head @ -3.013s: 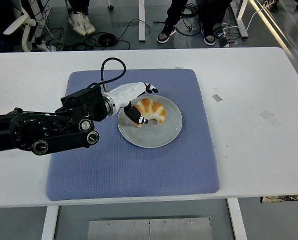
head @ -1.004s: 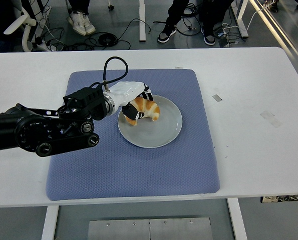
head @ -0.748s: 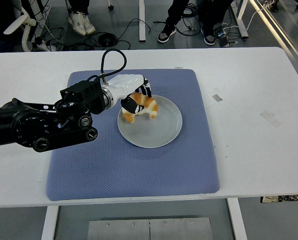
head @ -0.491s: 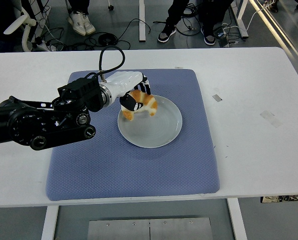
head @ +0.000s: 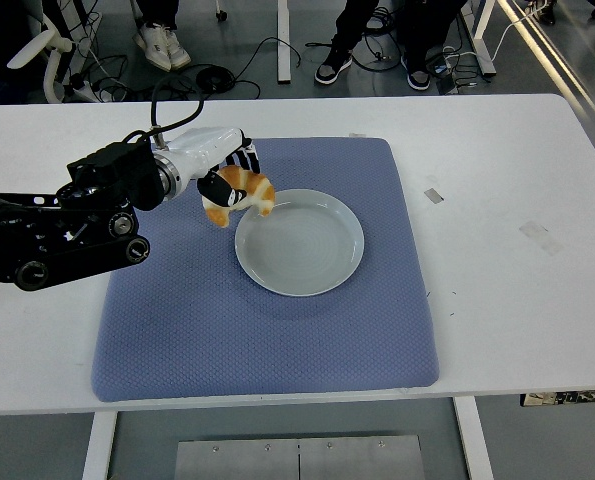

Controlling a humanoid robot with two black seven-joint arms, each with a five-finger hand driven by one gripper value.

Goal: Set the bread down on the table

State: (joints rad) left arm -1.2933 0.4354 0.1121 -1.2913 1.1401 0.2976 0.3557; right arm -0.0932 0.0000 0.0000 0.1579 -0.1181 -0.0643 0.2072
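Note:
My left hand (head: 227,185) is shut on the bread (head: 242,196), a golden-brown croissant. It holds the bread in the air above the blue mat (head: 267,330), just past the left rim of the grey plate (head: 302,245). The plate holds nothing. The black left arm (head: 57,225) comes in from the left edge. The right arm is out of view.
The blue mat covers the middle of the white table (head: 517,280). Small tape marks (head: 433,194) lie on the table to the right of the mat. Chairs, cables and people's feet (head: 332,65) show beyond the far edge.
My left hand closed on the bread, lifted it off the plate and carried it to the left. It now hangs over the mat beside the plate's left rim.

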